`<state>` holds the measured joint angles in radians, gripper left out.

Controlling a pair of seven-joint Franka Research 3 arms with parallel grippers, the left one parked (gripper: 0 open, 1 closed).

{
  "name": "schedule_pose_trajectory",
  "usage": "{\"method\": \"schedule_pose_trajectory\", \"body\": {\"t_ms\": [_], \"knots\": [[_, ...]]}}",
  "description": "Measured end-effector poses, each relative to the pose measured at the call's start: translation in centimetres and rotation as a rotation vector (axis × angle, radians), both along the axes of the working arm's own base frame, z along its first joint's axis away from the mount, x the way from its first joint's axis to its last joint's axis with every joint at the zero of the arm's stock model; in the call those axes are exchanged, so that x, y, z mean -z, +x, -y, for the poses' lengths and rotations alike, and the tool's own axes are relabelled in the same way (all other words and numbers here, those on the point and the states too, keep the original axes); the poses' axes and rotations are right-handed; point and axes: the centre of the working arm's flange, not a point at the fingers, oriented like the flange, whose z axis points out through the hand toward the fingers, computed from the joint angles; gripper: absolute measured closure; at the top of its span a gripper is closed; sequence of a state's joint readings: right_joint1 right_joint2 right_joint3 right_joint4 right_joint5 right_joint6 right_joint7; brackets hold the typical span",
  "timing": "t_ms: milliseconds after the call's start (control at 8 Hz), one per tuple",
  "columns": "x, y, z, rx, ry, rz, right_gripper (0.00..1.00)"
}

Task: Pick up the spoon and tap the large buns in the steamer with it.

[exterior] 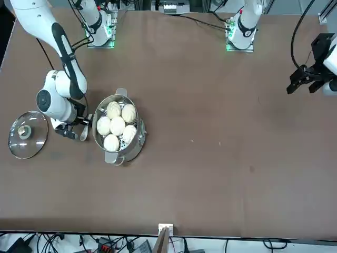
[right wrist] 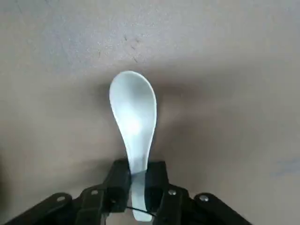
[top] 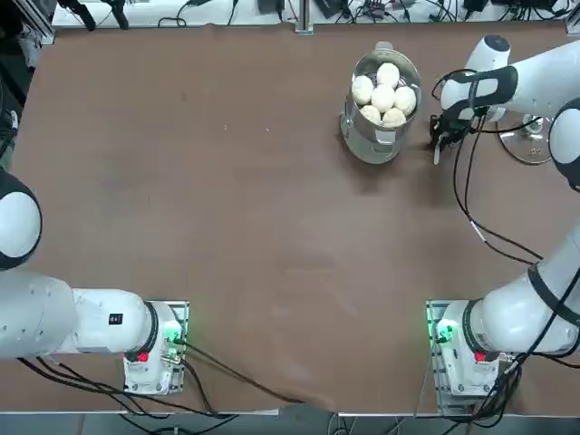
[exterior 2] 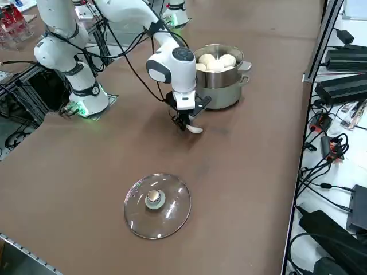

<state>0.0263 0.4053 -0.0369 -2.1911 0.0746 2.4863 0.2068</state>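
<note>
The white spoon point(right wrist: 133, 112) is held a little above the brown table just beside the steamer point(exterior 2: 221, 94), bowl pointing away from my wrist. My right gripper point(right wrist: 137, 171) is down at the table with its fingers point(right wrist: 118, 180) pressed on either side of the spoon's handle. From the side, the spoon point(exterior 2: 195, 129) sticks out under the gripper point(exterior 2: 184, 123). The steel steamer point(top: 362, 145) stands at the far right of the middle and holds several large buns point(top: 383, 97), round and white, clustered together. The buns point(exterior: 117, 125) are uncovered.
A round glass lid point(exterior 2: 156, 205) with a knob lies flat on the table beyond the gripper, away from the steamer, near the table's right edge point(top: 535, 140). Cables hang from the right arm above the table.
</note>
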Motion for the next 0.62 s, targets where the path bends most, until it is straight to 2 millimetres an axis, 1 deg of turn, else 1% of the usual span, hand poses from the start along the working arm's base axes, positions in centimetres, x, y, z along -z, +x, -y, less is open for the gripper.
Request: {"method": "schedule_pose_trajectory", "body": {"t_ms": [250,625], "knots": [[-0.02,-0.01,0.05,0.001,0.000,-0.001,0.82],[-0.03,0.00,0.15,0.004,0.001,0.000,0.82]]}}
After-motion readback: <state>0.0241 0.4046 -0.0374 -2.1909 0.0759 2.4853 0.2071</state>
